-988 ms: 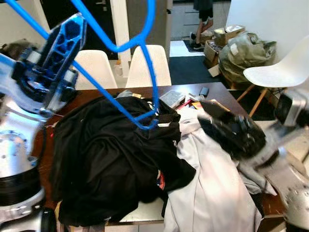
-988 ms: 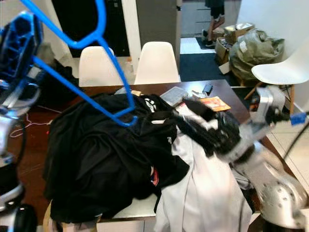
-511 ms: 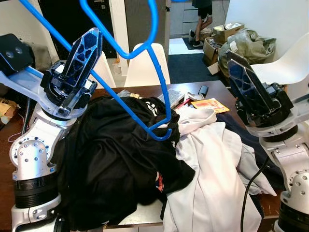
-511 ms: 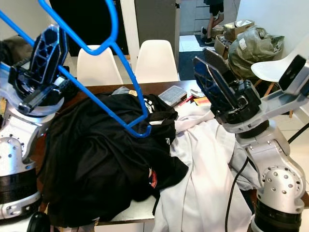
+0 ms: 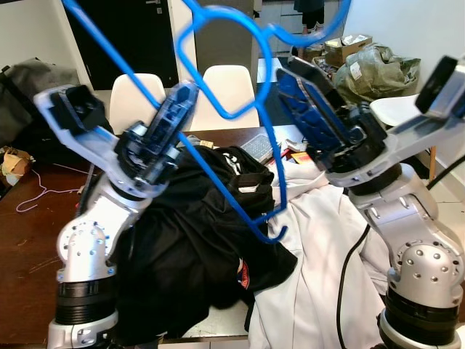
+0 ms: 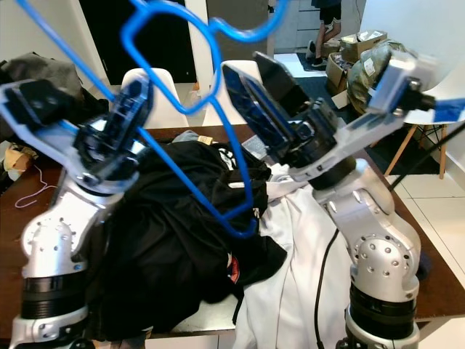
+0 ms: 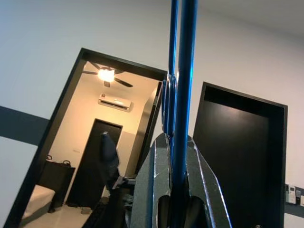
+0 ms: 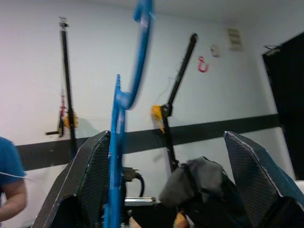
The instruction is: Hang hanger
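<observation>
A blue wire hanger (image 5: 269, 238) is held high over the table, its hook above the top of the picture. My left gripper (image 5: 182, 102) is raised and shut on one of its thin bars; the left wrist view has the hanger bar (image 7: 179, 95) pinched between the two fingers (image 7: 147, 190). My right gripper (image 5: 287, 65) is raised beside the hanger's upper part, open. In the right wrist view the hanger (image 8: 116, 142) runs along the inner edge of one finger (image 8: 90, 180), and the gap to the other finger is wide.
A black garment (image 5: 189, 233) and a white garment (image 5: 320, 262) are heaped on the brown table (image 5: 29, 240). White chairs (image 5: 225, 87) stand behind it, another chair (image 5: 396, 109) and a stuffed bag (image 5: 374, 73) at right. A person (image 5: 312, 11) stands far back.
My right gripper rose from over the clothes up to the hanger's upper part. My left arm swung the hanger to the right, toward the middle.
</observation>
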### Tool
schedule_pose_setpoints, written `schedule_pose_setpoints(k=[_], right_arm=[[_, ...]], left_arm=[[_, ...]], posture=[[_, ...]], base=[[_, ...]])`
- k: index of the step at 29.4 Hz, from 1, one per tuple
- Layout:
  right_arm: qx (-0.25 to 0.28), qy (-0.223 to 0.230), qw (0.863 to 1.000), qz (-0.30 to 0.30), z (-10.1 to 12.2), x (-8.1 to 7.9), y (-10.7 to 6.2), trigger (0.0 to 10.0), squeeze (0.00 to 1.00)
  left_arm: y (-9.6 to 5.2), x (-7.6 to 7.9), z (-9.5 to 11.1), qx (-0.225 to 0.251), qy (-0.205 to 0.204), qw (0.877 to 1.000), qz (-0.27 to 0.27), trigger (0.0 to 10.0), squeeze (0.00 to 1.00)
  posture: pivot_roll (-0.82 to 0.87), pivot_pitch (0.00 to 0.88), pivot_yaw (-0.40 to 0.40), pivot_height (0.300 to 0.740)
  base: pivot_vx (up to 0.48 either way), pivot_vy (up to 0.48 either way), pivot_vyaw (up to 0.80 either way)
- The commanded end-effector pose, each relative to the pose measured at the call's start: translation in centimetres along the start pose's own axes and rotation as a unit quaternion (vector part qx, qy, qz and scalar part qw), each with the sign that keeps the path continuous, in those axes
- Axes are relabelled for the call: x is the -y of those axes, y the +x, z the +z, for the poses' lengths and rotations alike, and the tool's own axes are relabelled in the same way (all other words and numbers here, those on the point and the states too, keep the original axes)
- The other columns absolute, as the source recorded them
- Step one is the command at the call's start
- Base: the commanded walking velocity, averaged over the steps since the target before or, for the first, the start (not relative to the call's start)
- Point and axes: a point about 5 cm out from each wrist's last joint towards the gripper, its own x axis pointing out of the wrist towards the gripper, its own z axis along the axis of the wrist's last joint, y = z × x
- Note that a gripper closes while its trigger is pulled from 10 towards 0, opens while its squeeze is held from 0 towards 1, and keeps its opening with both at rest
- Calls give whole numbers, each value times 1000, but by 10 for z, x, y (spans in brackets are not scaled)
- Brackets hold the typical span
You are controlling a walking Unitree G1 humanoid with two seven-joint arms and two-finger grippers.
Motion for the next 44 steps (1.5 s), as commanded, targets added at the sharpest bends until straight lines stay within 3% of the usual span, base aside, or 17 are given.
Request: schedule_pose_setpoints(k=[1,11,12,36,37,38,44], right_arm=[[-14,3,1000,5,-6,-4,6,10000,0],[-20,1,1000,8,-10,-7,10,10000,0],[-18,2,1000,8,-10,-7,10,0,0],[-21,9,1000,22,-10,-7,2,0,0],[-23,7,1000,19,-10,-7,2,0,0],[-24,5,1000,16,-10,-6,2,0,0],[-26,-9,1000,-12,-9,1,-1,0,0]], left_arm=[[-1,-3,-7,-4,-4,1000,13,0,0],[-1,-5,-13,-7,-9,1000,24,0,0],[-1,-5,-14,-8,-9,1000,25,0,0],[-13,-11,-14,-45,-7,998,53,157,0],[-14,-13,-14,-47,-9,997,63,2588,0],[-14,-16,-13,-46,-5,996,79,10000,1000],[-14,-15,-2,-50,22,995,82,10000,1000]], posture=[[-89,1,68,736],[-93,0,68,736],[-93,0,68,736],[-93,0,71,736],[-93,0,72,736],[-92,0,72,736],[-89,0,73,736]], base=[[0,0,0],[0,0,0],[0,0,0],[0,0,0],[0,0,0],[0,0,0],[0,0,0]])
